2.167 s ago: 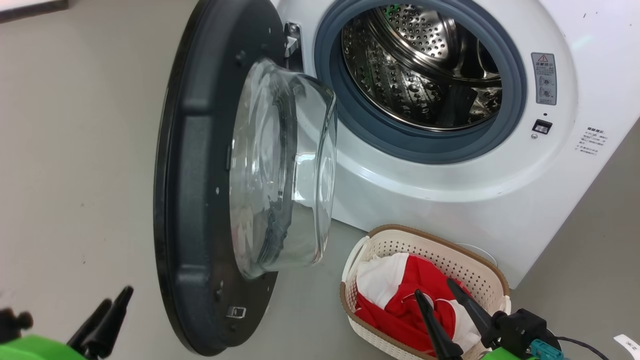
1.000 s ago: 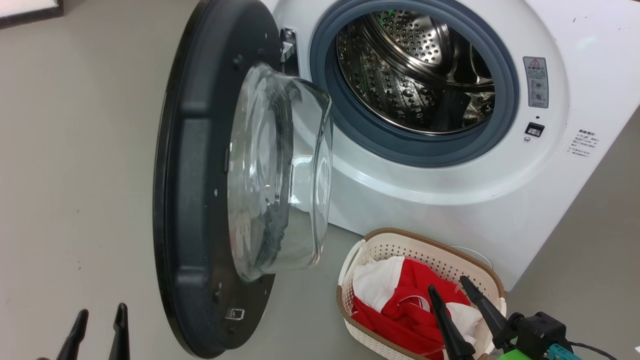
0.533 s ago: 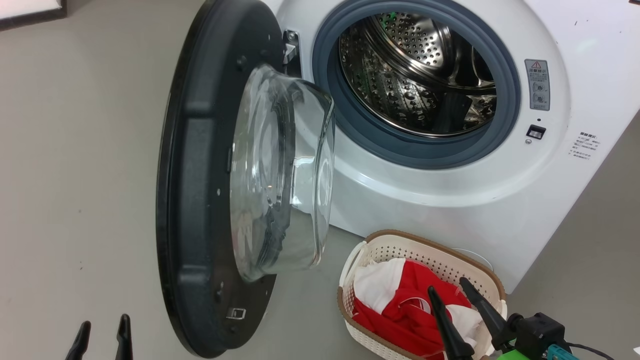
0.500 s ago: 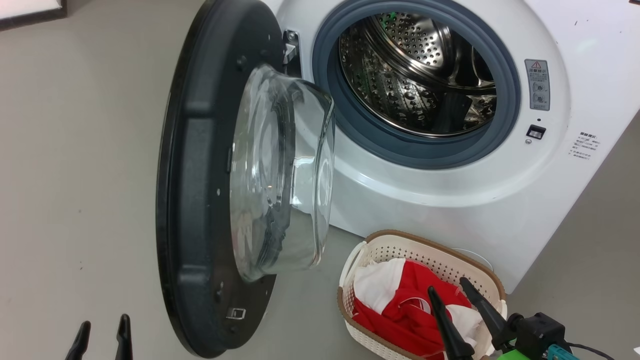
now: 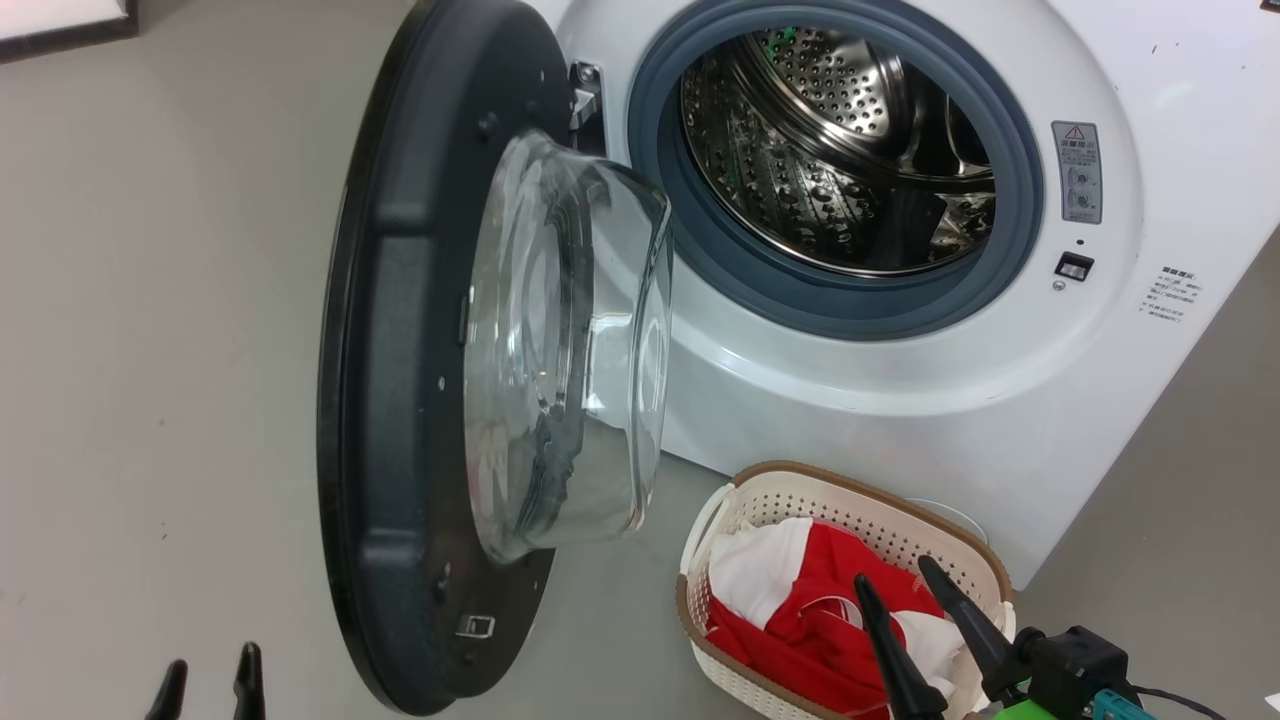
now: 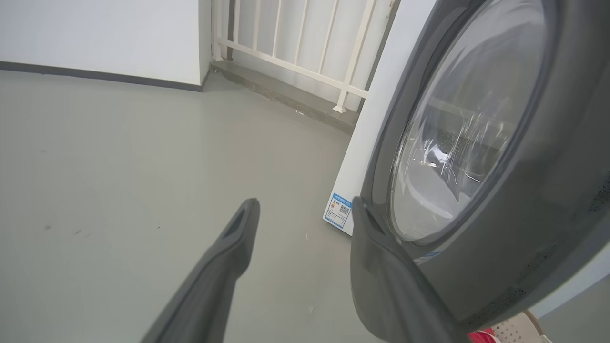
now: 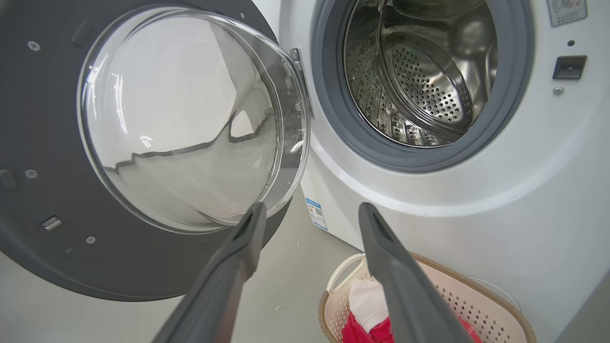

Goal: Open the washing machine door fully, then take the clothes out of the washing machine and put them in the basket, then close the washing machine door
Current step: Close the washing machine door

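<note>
Washing machine door hangs swung wide, its broad dark rim ringing a bulging clear glass bowl. Beside it the white washing machine shows its grey rubber gasket and perforated steel drum. Soft red-and-white clothes lie crumpled in the perforated cream basket out front. My left gripper and right gripper both gape, holding nothing.

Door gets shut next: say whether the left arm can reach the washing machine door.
Probably yes: the left gripper, jaws open, sits beside the outer rim of the washing machine door, nothing between.
</note>
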